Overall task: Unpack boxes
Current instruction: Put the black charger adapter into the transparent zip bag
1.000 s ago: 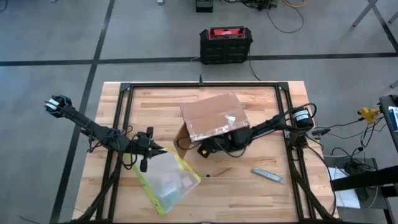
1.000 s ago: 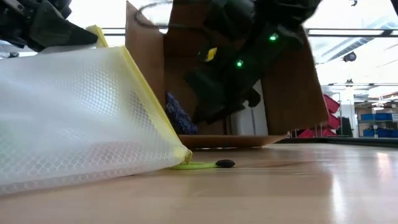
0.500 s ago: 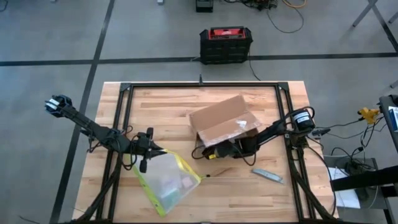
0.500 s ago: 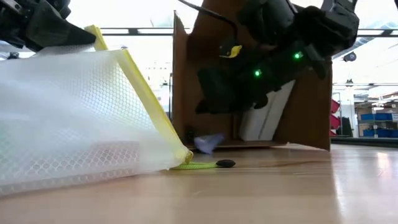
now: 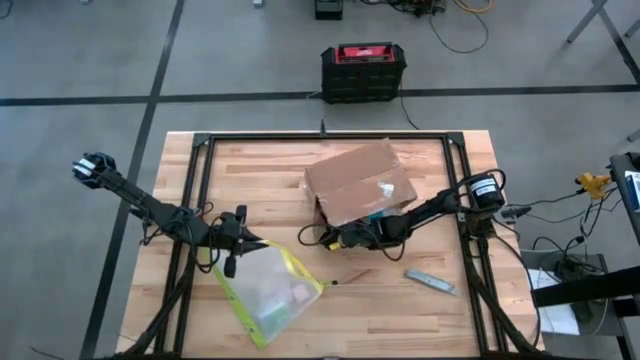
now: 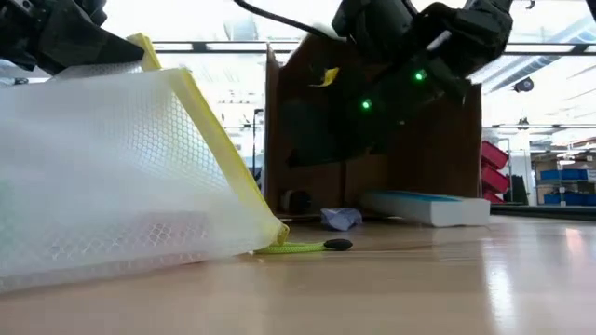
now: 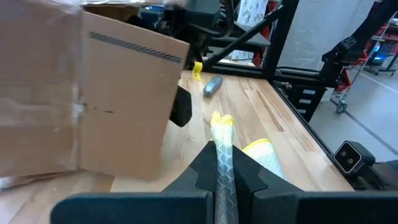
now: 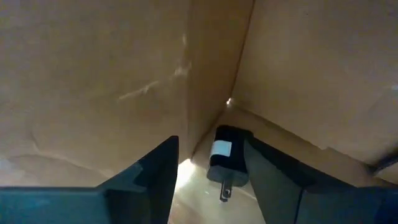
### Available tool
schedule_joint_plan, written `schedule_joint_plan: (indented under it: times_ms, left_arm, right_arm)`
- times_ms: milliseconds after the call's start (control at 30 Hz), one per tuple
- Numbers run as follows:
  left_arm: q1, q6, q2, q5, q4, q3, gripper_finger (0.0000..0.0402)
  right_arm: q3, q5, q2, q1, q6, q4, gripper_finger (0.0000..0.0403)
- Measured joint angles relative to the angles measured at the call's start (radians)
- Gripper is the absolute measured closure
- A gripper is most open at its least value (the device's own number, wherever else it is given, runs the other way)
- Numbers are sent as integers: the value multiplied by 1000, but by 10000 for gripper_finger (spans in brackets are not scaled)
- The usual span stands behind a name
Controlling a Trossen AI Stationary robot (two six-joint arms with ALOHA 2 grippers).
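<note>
One flat brown cardboard carton with clear tape strips (image 5: pixel 357 181) stands tipped up on the wooden table (image 5: pixel 260 170), right of centre toward the far side. One clear mesh pouch with a yellow-green edge (image 5: pixel 268 292) lies at the near left. One grey box cutter (image 5: pixel 431 283) lies near right. One black-and-red case (image 5: pixel 364 72) sits on the floor beyond the table.

Below the carton's open side lie one flat white box (image 6: pixel 428 206) and one crumpled bluish scrap (image 6: pixel 341 218); inside, one black plug adapter (image 8: pixel 227 160).

The right gripper (image 8: pixel 208 177) reaches low from the right into the carton's mouth, fingers apart, clamping nothing. The left gripper (image 7: pixel 222 167) stretches in from the left, pinched together on the pouch's yellow edge.
</note>
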Motion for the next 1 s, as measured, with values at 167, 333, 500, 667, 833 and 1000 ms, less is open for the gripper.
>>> schedule_joint_plan:
  times_ms: [167,333,500,667,833,1000]
  left_arm:
    - [0,0,0,-1,1,0,401]
    - [0,1,2,-1,7,0,401]
    - [0,1,5,-2,8,0,401]
    - [0,8,5,-4,4,0,401]
    - [0,8,17,11,4,0,401]
    - [0,10,29,15,3,0,401]
  right_arm:
    - [27,-14,0,-49,53,-64,260]
    - [36,-182,0,-101,151,-123,267]
    - [57,-373,-15,-112,232,-275,256]
    - [128,-501,-27,-89,251,-430,221]
    - [163,-410,-21,-80,204,-474,185]
    - [145,-440,16,-100,278,-472,176]
